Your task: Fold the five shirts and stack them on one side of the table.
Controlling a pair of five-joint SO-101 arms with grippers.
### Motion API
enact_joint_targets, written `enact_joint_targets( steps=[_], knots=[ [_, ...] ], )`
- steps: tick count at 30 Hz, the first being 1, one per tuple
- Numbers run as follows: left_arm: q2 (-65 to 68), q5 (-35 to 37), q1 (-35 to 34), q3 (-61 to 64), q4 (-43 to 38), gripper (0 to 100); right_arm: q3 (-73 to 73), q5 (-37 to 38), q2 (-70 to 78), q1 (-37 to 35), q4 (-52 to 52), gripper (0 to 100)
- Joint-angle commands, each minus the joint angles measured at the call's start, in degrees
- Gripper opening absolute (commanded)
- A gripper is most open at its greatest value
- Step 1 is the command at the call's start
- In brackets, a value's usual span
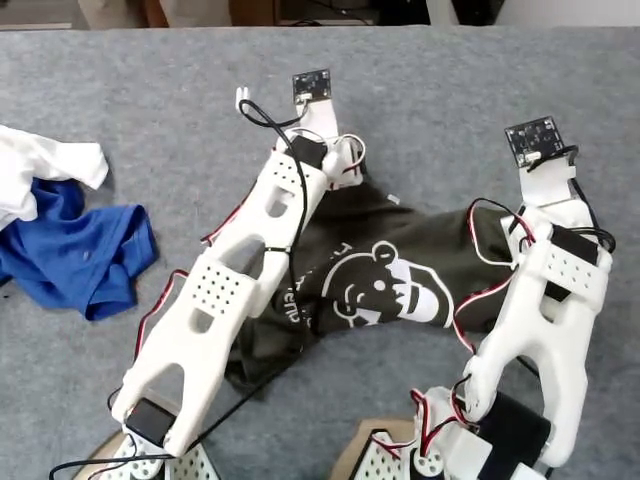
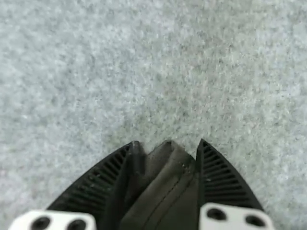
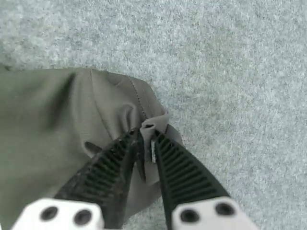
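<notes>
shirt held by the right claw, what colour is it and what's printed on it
Dark olive shirt with a white cartoon bear print; clearest in the high view.

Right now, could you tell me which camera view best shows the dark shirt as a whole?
The high view: the dark shirt is bunched up between the grippers, its white print facing up. The left wrist view shows a fold between the open fingers of the left gripper; the right wrist view a corner pinched by the right gripper.

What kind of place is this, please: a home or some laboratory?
Probably a robotics test bench, not a home: two white arms stand at a grey felt-covered table, and a dark shirt and a blue shirt are on it.
</notes>
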Motion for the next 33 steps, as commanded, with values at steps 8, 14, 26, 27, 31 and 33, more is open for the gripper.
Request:
enact_joint_targets(
  steps=[8, 14, 26, 27, 31, 33],
  knots=[
    [-0.9, -13.5, 2.7, -2.5, 6.0, 20, -0.4, 0.5, -2.9, 0.9, -1.0, 0.5],
    [-0.9, -15.1, 2.7, -2.5, 7.4, 19, -0.5, 0.5, -2.9, 0.9, -1.0, 0.5],
    [-1.0, -13.5, 2.1, -2.5, 7.9, 2, -0.2, 0.5, -7.0, 0.9, -0.8, 0.5],
    [-1.0, -11.9, 1.8, -3.3, 7.9, 2, -0.2, 0.5, -7.9, 0.9, -0.5, 0.5],
    [-3.4, -6.4, 0.4, -14.5, 12.4, 2, -1.5, 0.1, -12.5, 0.7, 2.9, 0.5],
    [-4.6, -4.9, 0.0, -19.9, 14.6, 2, -3.2, -0.1, -15.3, 0.6, 5.5, 0.5]
  ],
)
